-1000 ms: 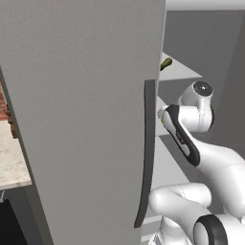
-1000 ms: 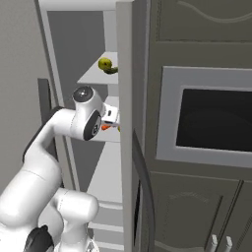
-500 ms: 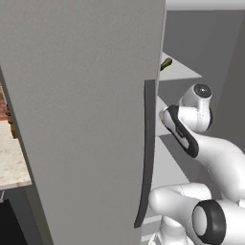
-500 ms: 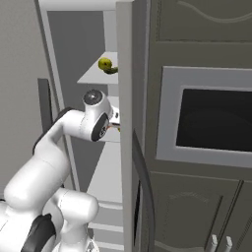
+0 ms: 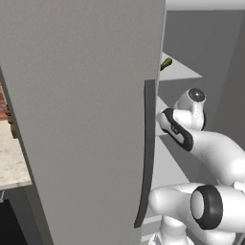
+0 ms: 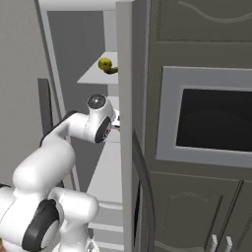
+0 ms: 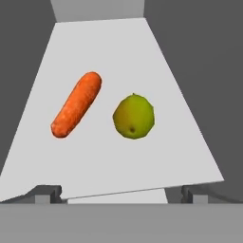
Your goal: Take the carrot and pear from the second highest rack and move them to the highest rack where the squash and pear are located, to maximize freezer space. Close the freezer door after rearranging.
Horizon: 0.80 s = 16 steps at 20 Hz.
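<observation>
In the hand view an orange carrot [image 7: 76, 104] lies slantwise on the second highest rack [image 7: 156, 61], a light-grey shelf, with a yellow-green pear [image 7: 134, 116] just to its right, apart from it. My gripper [image 7: 121, 194] is open and hovers short of both; its fingertips [image 7: 47, 192] are spread wide with nothing between them. One shelf up, the highest rack [image 6: 93, 76] carries another pear [image 6: 104, 64] and the dark green squash [image 6: 112, 71]; the squash [image 5: 166, 63] also peeks past the door edge. The freezer door [image 5: 86, 119] stands open.
The closed neighbouring door's dark handle [image 5: 146, 153] runs close beside my arm on the left. The open freezer door's edge [image 6: 125, 128] bounds the compartment on the right. Past it is a built-in oven [image 6: 211, 118] above cabinet doors [image 6: 197, 211]. A counter [image 5: 12, 158] lies far left.
My arm has reached farther into the freezer at the second shelf, the wrist moving forward and slightly down. The jaws stayed open. The produce has not moved.
</observation>
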Motion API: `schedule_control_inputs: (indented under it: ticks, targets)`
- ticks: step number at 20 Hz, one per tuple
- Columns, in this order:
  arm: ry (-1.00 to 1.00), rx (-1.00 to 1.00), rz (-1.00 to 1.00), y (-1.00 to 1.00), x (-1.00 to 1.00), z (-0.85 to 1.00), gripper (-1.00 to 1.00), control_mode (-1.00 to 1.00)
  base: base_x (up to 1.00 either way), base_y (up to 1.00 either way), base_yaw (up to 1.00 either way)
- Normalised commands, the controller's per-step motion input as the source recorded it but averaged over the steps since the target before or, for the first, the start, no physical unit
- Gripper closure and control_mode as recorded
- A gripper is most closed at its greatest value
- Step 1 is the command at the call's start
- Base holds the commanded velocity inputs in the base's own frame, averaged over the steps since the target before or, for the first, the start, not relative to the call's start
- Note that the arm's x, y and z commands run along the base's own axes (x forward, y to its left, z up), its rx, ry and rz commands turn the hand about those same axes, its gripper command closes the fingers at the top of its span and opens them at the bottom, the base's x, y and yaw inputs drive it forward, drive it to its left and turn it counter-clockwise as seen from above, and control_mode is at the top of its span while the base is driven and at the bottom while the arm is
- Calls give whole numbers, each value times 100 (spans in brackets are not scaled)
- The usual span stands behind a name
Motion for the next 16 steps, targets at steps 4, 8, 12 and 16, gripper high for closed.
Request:
schedule_control_inputs:
  ticks: [4, 8, 12, 16]
  targets:
    - [5, 1, 0, -1, 28, -9, -100, -100, 0, 0, 0]
    - [10, 4, 0, -6, 35, -4, -100, -100, 0, 0, 0]
    - [9, 4, 0, -15, 37, -5, -100, -100, 0, 0, 0]
    - [6, 1, 0, -14, 34, -14, -100, -100, 0, 0, 0]
